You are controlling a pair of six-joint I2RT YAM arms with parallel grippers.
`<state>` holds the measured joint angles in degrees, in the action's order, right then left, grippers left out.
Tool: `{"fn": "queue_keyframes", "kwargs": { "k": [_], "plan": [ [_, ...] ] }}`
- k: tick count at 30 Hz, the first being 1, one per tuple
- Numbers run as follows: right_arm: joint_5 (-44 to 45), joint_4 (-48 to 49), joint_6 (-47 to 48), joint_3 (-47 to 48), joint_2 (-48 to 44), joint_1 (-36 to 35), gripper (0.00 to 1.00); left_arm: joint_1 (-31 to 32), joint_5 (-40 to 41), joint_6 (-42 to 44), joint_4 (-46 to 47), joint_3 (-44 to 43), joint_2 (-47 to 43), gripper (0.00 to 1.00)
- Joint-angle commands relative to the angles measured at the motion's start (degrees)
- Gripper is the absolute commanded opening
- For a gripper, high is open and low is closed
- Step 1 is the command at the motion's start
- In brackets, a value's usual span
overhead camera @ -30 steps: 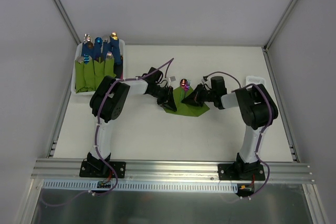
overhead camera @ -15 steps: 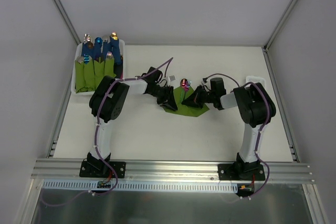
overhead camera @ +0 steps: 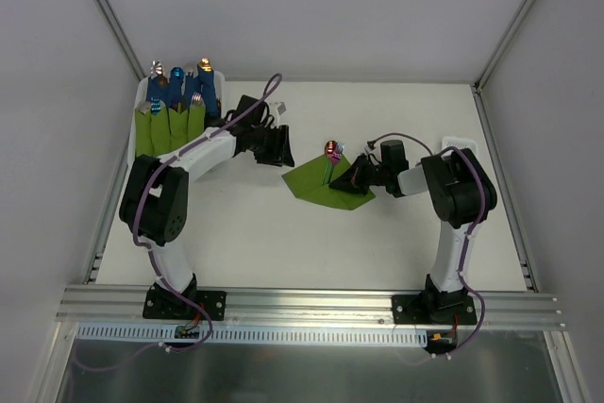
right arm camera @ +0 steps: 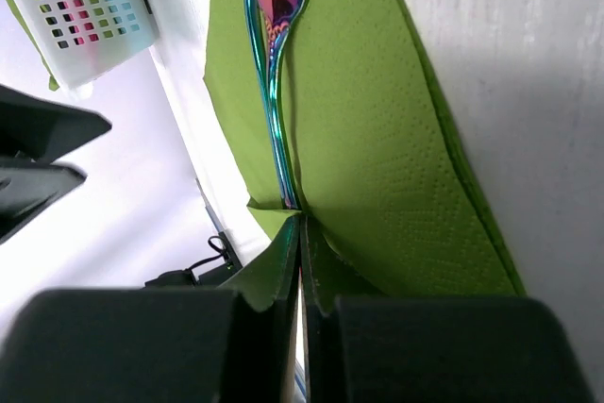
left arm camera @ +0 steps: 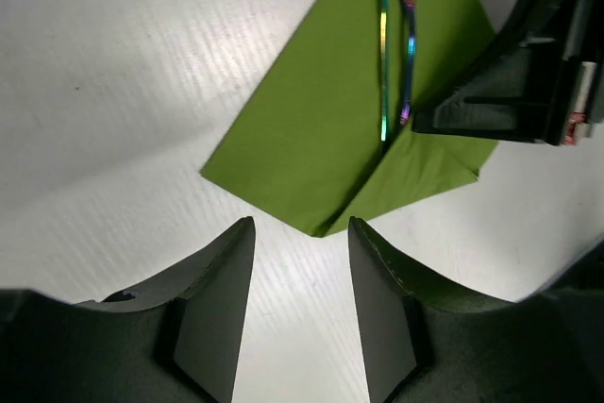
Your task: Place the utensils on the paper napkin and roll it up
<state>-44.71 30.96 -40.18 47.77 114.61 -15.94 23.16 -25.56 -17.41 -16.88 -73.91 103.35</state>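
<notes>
The olive-green paper napkin (overhead camera: pixel 316 181) lies mid-table, its right part folded over. Two slim iridescent utensils (overhead camera: pixel 329 153) lie on it with their reddish heads at the far edge; in the left wrist view the utensils (left arm camera: pixel 384 63) run along the paper napkin (left arm camera: pixel 321 139). My right gripper (overhead camera: pixel 355 176) is shut at the fold, pinching the napkin (right arm camera: pixel 396 139) right at the handle ends of the utensils (right arm camera: pixel 274 35). My left gripper (left arm camera: pixel 302 233) stands open and holds nothing, just off the napkin's near corner; from above the left gripper (overhead camera: pixel 276 146) is to the napkin's left.
A white bin (overhead camera: pixel 138 143) at the back left holds several green rolled bundles (overhead camera: pixel 170 129) with blue ones behind them. A white perforated basket (overhead camera: pixel 460 143) sits at the right edge, behind the right arm. White walls enclose the table on three sides.
My left gripper opened, let go of the napkin's left side and drew back to the upper left. That side of the napkin now lies flat. The right gripper stayed shut at the fold.
</notes>
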Motion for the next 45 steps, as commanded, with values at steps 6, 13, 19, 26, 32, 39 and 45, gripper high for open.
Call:
{"fn": "queue_keyframes", "kwargs": {
  "k": [6,13,19,26,32,39,45],
  "plan": [
    [1.29,-2.13,1.78,1.71,-0.35,0.3,0.02,2.68,13.95,1.41,-4.82,-3.43,5.54,0.43],
    [1.11,-3.71,2.12,2.94,-1.31,0.21,0.02,6.02,21.6,0.98,-4.91,-5.28,8.53,0.4],
    [1.11,-5.29,2.65,3.73,-1.84,0.12,0.02,7.08,24.86,0.71,-5.18,-6.95,11.43,0.36],
    [1.38,-5.56,3.01,4.26,-1.05,-0.31,0.02,7.08,27.32,-0.26,-5.61,-6.6,13.02,0.31],
    [1.55,-5.91,3.18,4.53,-0.88,-0.4,0.02,7.16,28.9,-0.08,-5.62,-6.16,12.49,0.32],
    [1.82,-7.32,3.88,5.32,-0.7,-0.49,0.02,7.69,28.29,0.53,-5.62,-6.86,15.12,0.25],
    [1.99,-8.11,4.32,5.93,-0.44,-0.49,0.02,7.78,24.69,0.8,-5.62,-7.21,15.83,0.1]
  ]
}}
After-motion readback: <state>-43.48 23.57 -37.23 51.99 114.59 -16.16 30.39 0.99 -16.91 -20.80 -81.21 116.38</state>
